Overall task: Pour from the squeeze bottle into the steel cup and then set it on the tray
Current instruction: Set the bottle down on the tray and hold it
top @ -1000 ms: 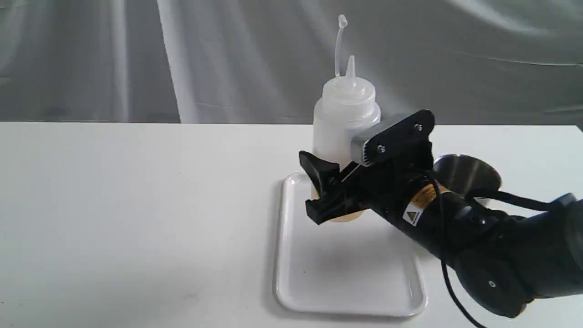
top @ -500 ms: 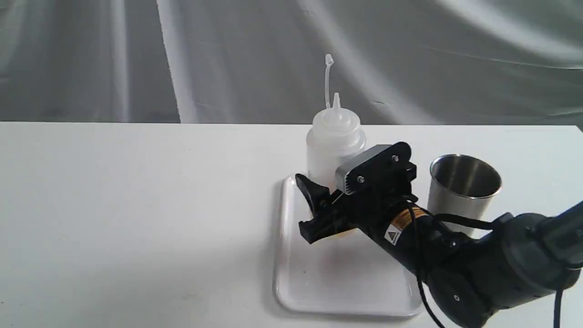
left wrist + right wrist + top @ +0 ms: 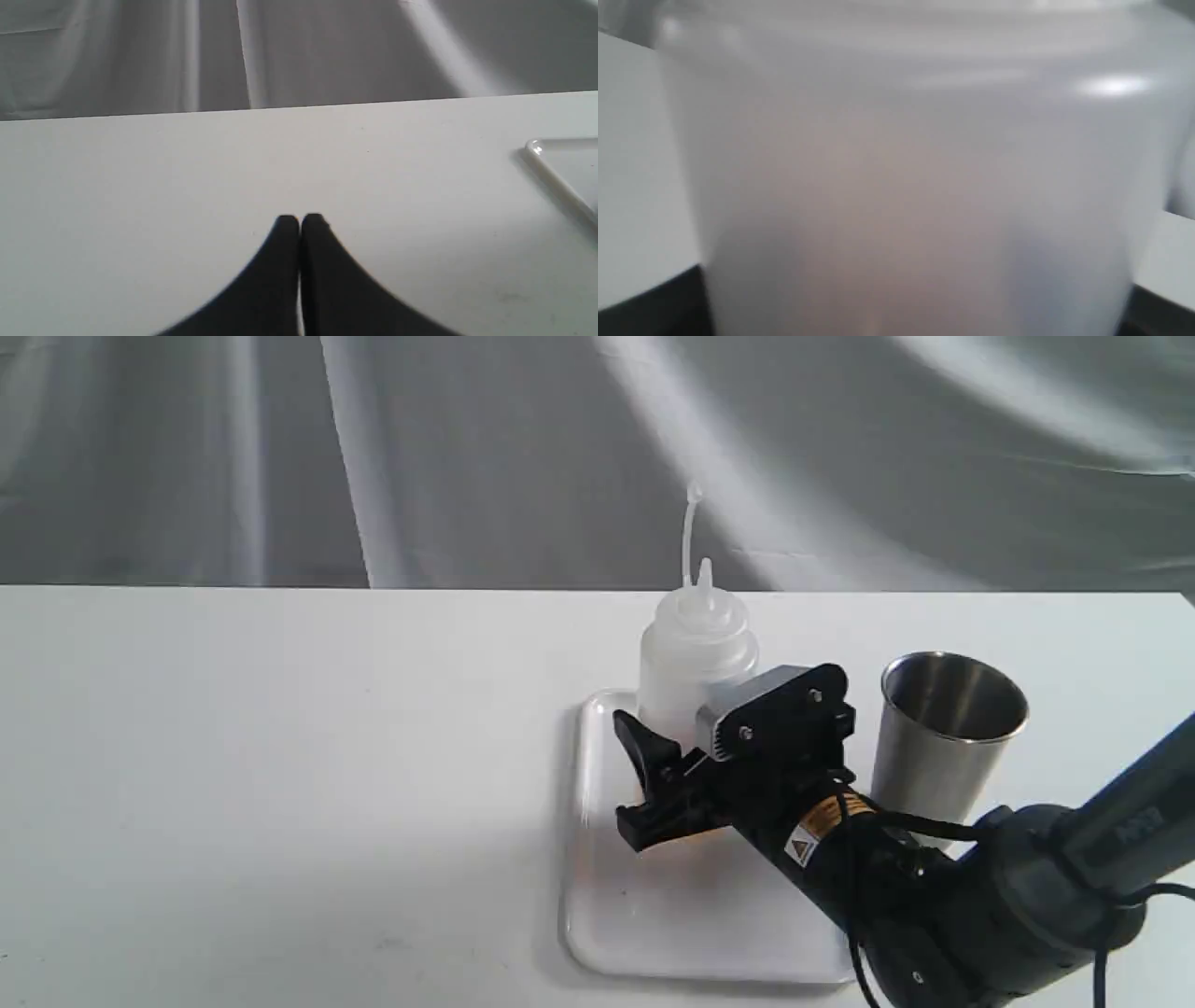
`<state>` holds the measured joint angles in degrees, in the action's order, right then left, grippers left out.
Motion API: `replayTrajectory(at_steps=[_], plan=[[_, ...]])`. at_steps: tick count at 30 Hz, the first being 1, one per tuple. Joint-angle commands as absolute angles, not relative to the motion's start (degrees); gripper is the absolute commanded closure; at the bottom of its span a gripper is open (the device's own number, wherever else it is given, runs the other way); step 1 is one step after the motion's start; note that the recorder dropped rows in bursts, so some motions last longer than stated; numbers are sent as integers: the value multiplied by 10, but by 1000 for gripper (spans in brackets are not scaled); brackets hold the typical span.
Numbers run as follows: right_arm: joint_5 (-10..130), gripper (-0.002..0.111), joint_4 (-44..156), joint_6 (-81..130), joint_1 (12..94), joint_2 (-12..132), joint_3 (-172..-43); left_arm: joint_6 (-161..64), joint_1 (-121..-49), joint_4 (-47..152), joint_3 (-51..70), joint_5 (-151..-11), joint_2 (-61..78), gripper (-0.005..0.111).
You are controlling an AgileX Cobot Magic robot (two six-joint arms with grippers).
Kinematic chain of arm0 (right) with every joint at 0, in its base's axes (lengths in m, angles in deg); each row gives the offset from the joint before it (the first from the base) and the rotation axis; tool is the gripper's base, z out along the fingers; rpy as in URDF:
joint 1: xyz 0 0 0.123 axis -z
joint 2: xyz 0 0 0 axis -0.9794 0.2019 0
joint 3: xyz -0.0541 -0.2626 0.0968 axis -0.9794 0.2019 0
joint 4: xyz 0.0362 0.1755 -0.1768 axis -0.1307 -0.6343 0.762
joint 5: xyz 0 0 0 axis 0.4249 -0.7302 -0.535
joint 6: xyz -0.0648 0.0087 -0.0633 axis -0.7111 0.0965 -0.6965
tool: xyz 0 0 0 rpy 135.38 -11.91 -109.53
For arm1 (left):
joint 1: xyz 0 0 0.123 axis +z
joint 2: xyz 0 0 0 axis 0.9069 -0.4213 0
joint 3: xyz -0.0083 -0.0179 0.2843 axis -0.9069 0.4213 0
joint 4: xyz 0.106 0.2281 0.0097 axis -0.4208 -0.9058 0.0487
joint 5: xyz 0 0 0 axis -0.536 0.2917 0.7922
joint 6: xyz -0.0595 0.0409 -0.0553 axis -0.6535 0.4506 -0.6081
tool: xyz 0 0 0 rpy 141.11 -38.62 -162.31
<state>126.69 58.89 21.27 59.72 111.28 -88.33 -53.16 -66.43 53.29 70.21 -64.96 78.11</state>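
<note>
Now your right tool (image 3: 667, 775) is clamped low on the squeeze bottle (image 3: 695, 653), which stands upright over the tray (image 3: 691, 933) at its end nearer the bench's back edge. The steel cup (image 3: 934, 756) is toward the right edge. Your left tool (image 3: 299, 220), fingers together, hangs well apart.

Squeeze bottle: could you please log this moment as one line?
squeeze bottle: upright over tray, in right gripper | steel cup: beside tray | left gripper: shut
</note>
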Motion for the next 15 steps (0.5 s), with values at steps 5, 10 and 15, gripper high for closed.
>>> replayTrajectory(at_steps=[5, 10, 15], plan=[[1300, 108, 574, 238, 596, 1135, -887, -536, -663, 534, 705, -654, 783, 107], [1300, 108, 567, 239, 596, 1143, -887, -536, -663, 534, 705, -654, 783, 107], [1300, 108, 561, 239, 596, 1143, -887, -536, -663, 534, 705, -654, 783, 107]])
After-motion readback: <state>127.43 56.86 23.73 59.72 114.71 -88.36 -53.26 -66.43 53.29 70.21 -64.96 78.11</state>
